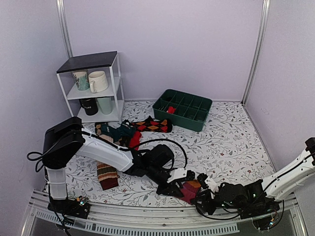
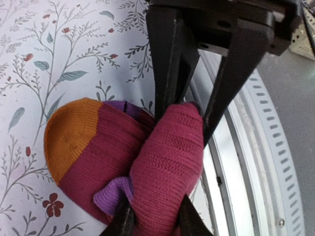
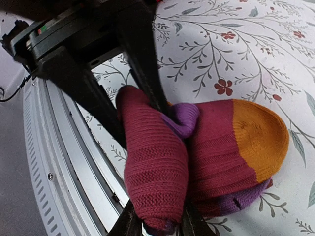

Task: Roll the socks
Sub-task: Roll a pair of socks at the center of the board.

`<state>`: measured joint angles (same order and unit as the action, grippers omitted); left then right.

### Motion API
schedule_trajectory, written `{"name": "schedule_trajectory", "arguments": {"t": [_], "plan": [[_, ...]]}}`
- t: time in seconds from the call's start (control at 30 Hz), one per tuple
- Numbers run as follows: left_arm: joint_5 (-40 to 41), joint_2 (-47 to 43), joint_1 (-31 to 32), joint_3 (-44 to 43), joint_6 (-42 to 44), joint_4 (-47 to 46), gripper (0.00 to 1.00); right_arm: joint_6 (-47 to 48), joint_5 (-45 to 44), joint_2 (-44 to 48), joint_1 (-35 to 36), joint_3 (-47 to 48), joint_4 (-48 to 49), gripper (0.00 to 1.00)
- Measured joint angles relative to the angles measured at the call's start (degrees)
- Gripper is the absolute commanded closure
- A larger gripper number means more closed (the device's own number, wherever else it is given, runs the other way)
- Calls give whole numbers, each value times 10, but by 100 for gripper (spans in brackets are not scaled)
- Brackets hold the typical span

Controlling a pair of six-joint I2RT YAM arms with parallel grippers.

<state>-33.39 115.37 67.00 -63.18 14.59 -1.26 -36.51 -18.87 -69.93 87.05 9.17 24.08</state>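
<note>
**Arms meet at the maroon sock (image 1: 190, 190)**

We see the left gripper (image 1: 178, 186) and right gripper (image 1: 205, 193) converge on it near the table's front edge. Farther back lie a brown striped sock (image 1: 107, 175), an argyle sock (image 1: 153, 125), a green tray (image 1: 177, 119) and a shelf (image 1: 88, 61) holding mugs (image 1: 97, 81).

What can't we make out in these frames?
- Left wrist view: the left gripper has its fingers cut off by the bottom edge, so its grip depth on the maroon sock is unseen.
- Right wrist view: the right gripper is cut off likewise. Overlapping folds hide whether this is one sock or two.
- Top view: both grippers cover the sock. The red item in the green tray is too small to identify.
</note>
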Motion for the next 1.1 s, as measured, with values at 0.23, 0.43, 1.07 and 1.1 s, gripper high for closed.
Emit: {"name": "schedule_trajectory", "arguments": {"t": [0.23, 0.43, 1.07, 1.1], "plan": [[166, -88, 34, 89, 2, -65, 71, -90, 32, 35, -28, -52, 38, 78], [276, -176, 43, 183, 24, -107, 74, -138, 80, 24, -64, -51, 39, 79], [393, -367, 71, 355, 21, -191, 67, 59, 374, -160, -284, 123, -5, 82], [393, -374, 71, 360, 21, -191, 68, 85, 396, -185, -298, 144, -6, 82]]}}
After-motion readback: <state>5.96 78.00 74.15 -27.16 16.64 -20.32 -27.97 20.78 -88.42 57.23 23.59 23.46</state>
